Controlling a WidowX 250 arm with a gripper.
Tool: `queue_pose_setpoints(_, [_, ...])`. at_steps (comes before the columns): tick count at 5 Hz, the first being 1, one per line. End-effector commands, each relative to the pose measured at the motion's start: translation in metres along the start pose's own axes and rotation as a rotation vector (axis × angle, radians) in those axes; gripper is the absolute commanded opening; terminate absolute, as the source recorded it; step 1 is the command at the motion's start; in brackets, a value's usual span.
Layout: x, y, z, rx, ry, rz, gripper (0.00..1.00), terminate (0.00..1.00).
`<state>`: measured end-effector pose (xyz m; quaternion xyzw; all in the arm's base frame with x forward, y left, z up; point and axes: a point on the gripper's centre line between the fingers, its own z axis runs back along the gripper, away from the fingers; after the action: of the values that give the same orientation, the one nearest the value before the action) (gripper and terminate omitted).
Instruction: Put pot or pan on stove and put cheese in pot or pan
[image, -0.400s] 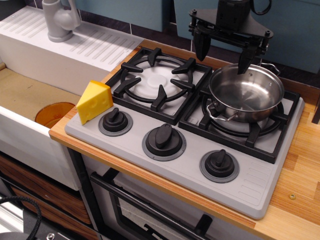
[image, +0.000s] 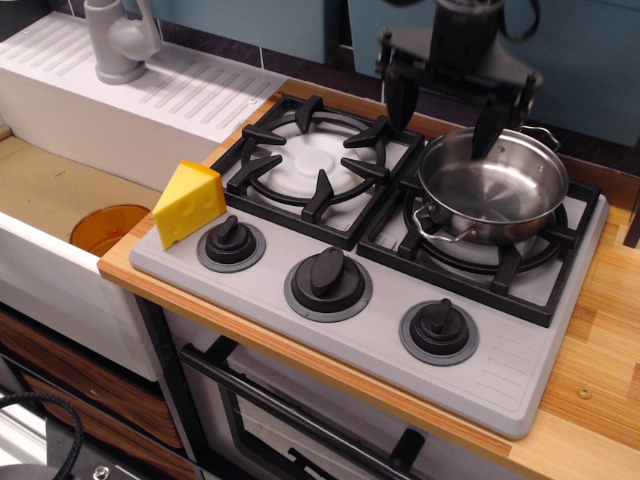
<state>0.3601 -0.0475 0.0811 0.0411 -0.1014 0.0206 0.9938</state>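
Sitting on the right grate, pot (image: 492, 186) is placed; pincer (image: 447, 107) spread wide, empty; cheese (image: 188, 203) awaits at stove (image: 500, 375) corner.

Toy kitchen, set up for play. Grey stove (image: 400, 250) with two black grates and three knobs, sunk into a wooden counter (image: 590, 380). Oven door handle (image: 300, 420) below. White sink (image: 60, 200) to the side, grey faucet (image: 120, 38) and ribbed drainboard (image: 190, 85) behind. Blue wall at the back.
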Motion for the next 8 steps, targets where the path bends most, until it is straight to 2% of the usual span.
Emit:
queue_pose_setpoints(1, [0.004, -0.005, -0.01, -0.026, -0.087, 0.008, 1.0, 0.0])
queue_pose_setpoints(3, [0.001, -0.008, -0.027, -0.045, -0.121, 0.012, 1.0, 0.0])
queue_pose_setpoints(4, [-0.001, -0.01, -0.032, -0.044, -0.101, 0.033, 0.0, 0.0])
queue_pose_setpoints(7, [-0.003, -0.013, -0.018, -0.034, -0.09, 0.04, 0.0, 0.0])
queue_pose_setpoints(8, [-0.003, -0.011, -0.002, -0.022, -0.071, 0.034, 0.0, 0.0])
